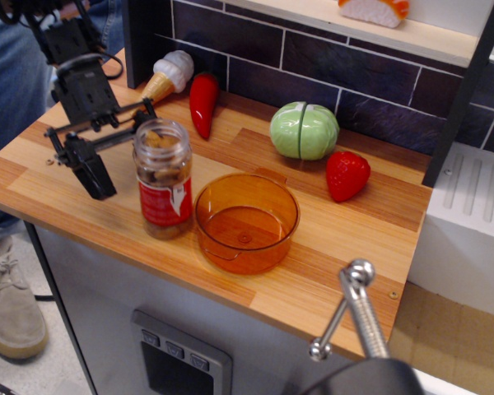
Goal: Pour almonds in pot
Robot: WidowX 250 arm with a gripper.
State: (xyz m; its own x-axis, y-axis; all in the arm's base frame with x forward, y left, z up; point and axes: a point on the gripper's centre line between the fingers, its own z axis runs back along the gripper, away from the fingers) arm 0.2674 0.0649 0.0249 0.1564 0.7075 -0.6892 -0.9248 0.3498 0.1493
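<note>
The almonds (160,161) fill a small clear jar (164,197) with a red and white label, standing lidless on the wooden counter. The orange translucent pot (247,222) sits just right of the jar, empty, almost touching it. My black gripper (123,148) is open at the jar's left side. One finger (94,173) is at the front left. The other finger (145,109) is behind the jar's rim, at or touching it. The jaws are not closed on the jar.
An ice cream cone toy (166,76), a red pepper (202,102), a green cabbage toy (304,130) and a strawberry (347,175) lie along the back of the counter (346,247). A dark brick wall stands behind. A metal handle (356,309) is in the foreground. A person stands at left.
</note>
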